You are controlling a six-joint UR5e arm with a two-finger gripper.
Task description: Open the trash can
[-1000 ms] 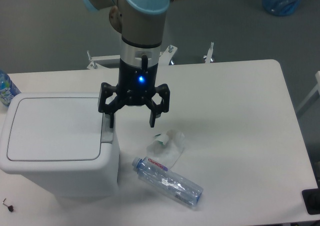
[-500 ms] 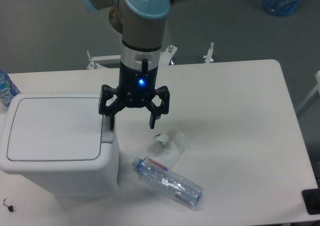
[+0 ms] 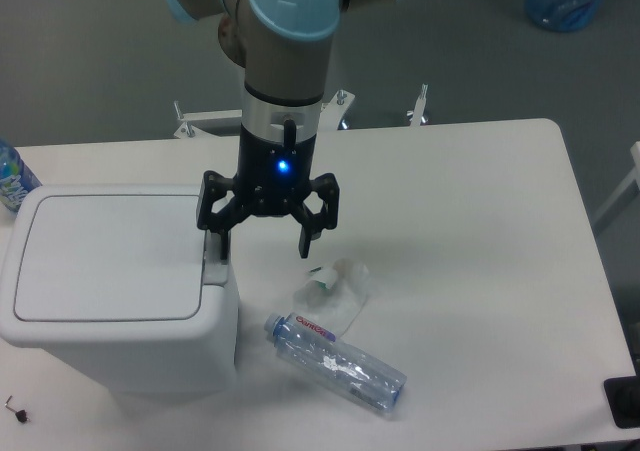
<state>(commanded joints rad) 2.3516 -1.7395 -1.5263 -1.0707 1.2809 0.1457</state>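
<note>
The trash can is a boxy white bin at the table's left, its flat lid lying shut. A grey button strip runs along the lid's right edge. My gripper hangs open just above that right edge. Its left finger points down onto the grey strip, and I cannot tell if it touches. Its right finger hangs over bare table beside the bin. Nothing is held between the fingers.
A crumpled clear wrapper and an empty plastic bottle lie on the table right of the bin. Another bottle stands at the far left edge. A black object sits at the bottom right corner.
The gripper has sunk very slightly toward the grey strip; the lid stays shut and nothing else has moved.
</note>
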